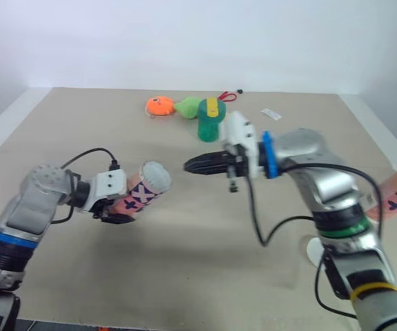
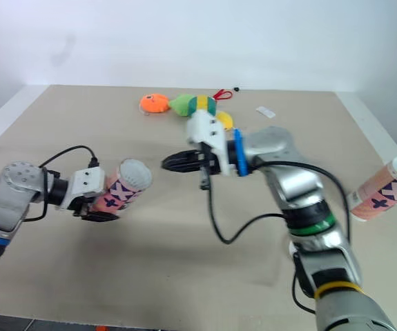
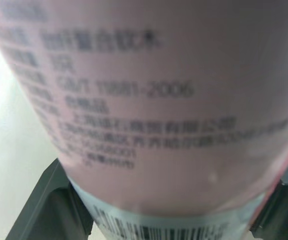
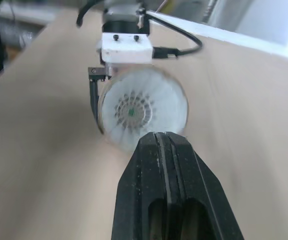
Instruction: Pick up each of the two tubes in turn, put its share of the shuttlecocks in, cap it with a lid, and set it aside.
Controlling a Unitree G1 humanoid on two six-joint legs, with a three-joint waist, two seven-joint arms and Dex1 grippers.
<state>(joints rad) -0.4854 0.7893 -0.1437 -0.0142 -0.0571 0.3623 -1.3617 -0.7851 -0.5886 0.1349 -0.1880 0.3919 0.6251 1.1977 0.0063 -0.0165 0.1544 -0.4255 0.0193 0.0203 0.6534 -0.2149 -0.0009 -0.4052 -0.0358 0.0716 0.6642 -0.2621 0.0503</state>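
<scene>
Left end effector [image 1: 121, 209] clamps pink cylindrical tube [image 1: 143, 193]; right end effector [image 1: 190, 164] pinched closed.

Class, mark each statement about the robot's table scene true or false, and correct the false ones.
1. The left end effector grips a pink tube. True.
2. The right end effector has its fingers spread wide. False: they are shut together, holding nothing.
3. The pink tube is capped with a lid. False: its mouth is open, with shuttlecock feathers showing inside.
4. A second tube lies near the right edge of the table. True.
</scene>
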